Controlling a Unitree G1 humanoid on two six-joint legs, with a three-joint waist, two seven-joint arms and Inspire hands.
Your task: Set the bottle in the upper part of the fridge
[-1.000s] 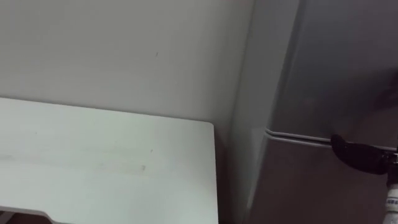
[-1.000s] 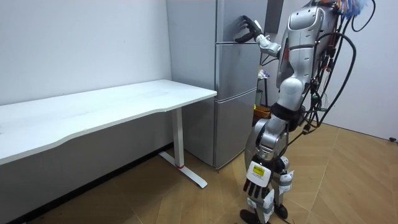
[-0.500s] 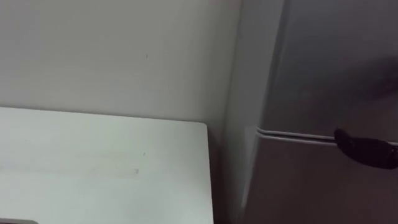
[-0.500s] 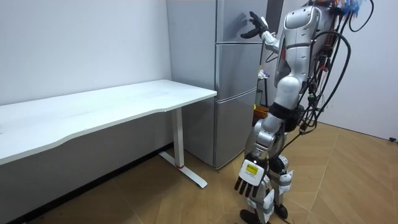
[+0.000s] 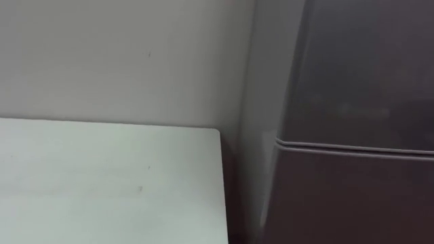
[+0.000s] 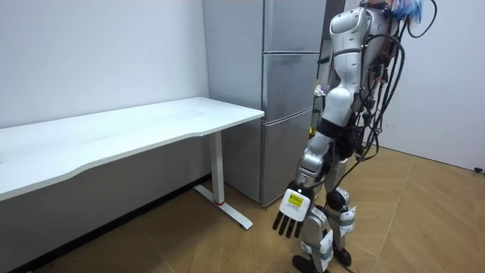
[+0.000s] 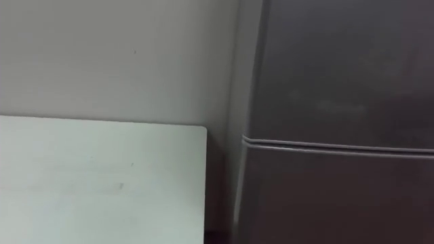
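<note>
The grey fridge (image 6: 290, 91) stands against the wall with all three doors shut. In the eye views its upper door (image 5: 366, 68) fills the right side, and a thin seam (image 5: 352, 148) parts it from the door below (image 5: 352, 200). I stand upright right next to the fridge's front. My left hand (image 6: 292, 218) hangs low beside my knee with its fingers straight and nothing in it.
A long white table (image 6: 151, 125) stands to the left of the fridge along the pale wall; its corner (image 5: 203, 142) ends just short of the fridge's side. Bare wooden floor (image 6: 424, 220) stretches behind me.
My right hand, which was at the fridge's door seam, has drawn back and left the eye view. My left hand has swung slightly forward. The head camera has shifted right.
</note>
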